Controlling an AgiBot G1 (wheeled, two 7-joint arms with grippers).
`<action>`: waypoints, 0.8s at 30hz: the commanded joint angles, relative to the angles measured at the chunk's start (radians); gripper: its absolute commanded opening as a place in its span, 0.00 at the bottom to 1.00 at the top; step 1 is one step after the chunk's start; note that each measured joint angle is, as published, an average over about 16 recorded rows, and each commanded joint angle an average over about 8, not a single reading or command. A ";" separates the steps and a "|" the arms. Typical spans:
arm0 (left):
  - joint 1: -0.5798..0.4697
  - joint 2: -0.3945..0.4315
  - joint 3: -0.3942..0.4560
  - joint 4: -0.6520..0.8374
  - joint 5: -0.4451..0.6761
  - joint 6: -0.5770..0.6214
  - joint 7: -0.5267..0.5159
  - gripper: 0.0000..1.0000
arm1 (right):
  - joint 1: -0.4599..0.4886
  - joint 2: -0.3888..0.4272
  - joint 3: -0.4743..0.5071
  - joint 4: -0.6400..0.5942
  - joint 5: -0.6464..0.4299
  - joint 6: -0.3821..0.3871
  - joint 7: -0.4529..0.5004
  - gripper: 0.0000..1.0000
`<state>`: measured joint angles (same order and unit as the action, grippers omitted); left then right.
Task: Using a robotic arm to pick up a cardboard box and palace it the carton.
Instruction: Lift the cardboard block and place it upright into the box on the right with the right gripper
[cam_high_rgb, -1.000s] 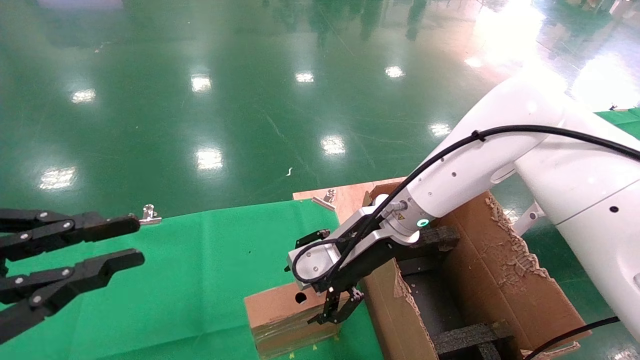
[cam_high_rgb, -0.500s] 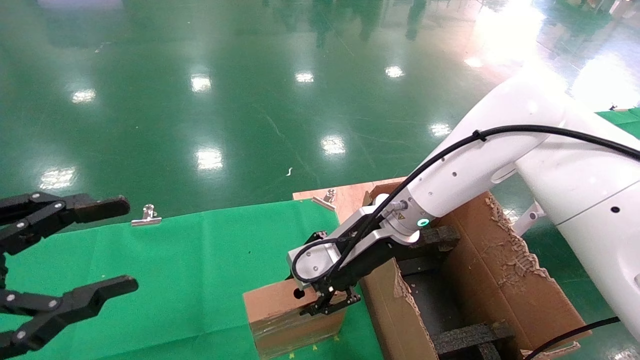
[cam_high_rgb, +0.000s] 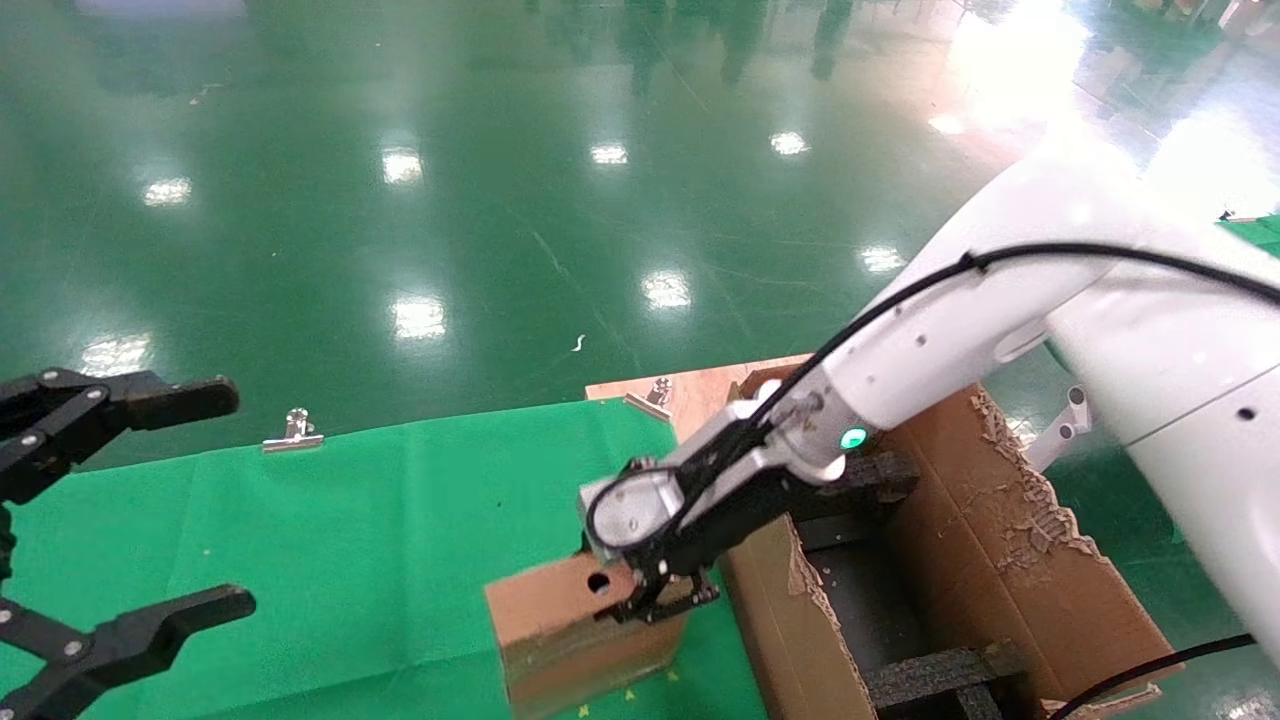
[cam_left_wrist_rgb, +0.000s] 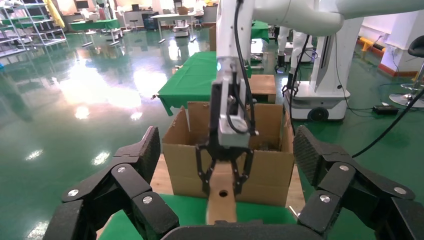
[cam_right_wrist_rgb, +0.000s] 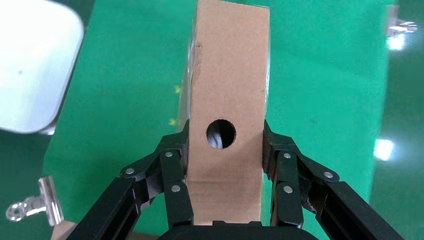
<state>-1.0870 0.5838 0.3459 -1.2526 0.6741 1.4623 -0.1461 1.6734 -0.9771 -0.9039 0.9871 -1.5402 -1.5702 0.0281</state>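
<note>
The small brown cardboard box (cam_high_rgb: 545, 625) with a round hole stands on the green cloth just left of the carton (cam_high_rgb: 1000, 540). My white right robotic arm (cam_high_rgb: 960, 330) reaches down to it. The right gripper (cam_high_rgb: 660, 600) is shut on the box, one finger pressed against each side near the hole, as the right wrist view shows around the box (cam_right_wrist_rgb: 227, 75) and gripper (cam_right_wrist_rgb: 225, 137). The left wrist view faces the box (cam_left_wrist_rgb: 221, 200) with the carton (cam_left_wrist_rgb: 272, 172) behind it. My left gripper (cam_high_rgb: 235, 498) hangs open at the far left, holding nothing.
Black foam inserts (cam_high_rgb: 940, 675) lie inside the carton, whose flaps are torn. The green cloth (cam_high_rgb: 380, 540) covers the table. Metal clips (cam_high_rgb: 290, 432) (cam_high_rgb: 655, 392) sit at its far edge, beside a wooden board (cam_high_rgb: 700, 400). Beyond is glossy green floor.
The right gripper shut on the box's end and rose a little; the box has shifted slightly. The left gripper's fingers spread wide apart.
</note>
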 joint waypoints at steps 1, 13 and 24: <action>0.000 0.000 0.000 0.000 0.000 0.000 0.000 1.00 | 0.009 0.007 0.005 -0.004 0.016 -0.002 0.010 0.00; 0.000 0.000 0.000 0.000 0.000 0.000 0.000 1.00 | 0.299 0.044 -0.048 -0.178 0.143 -0.023 -0.044 0.00; 0.000 0.000 0.000 0.000 0.000 0.000 0.000 1.00 | 0.487 0.056 -0.178 -0.344 0.240 -0.026 -0.132 0.00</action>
<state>-1.0870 0.5837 0.3461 -1.2526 0.6740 1.4623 -0.1460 2.1533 -0.9154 -1.0837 0.6477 -1.3009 -1.5956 -0.0990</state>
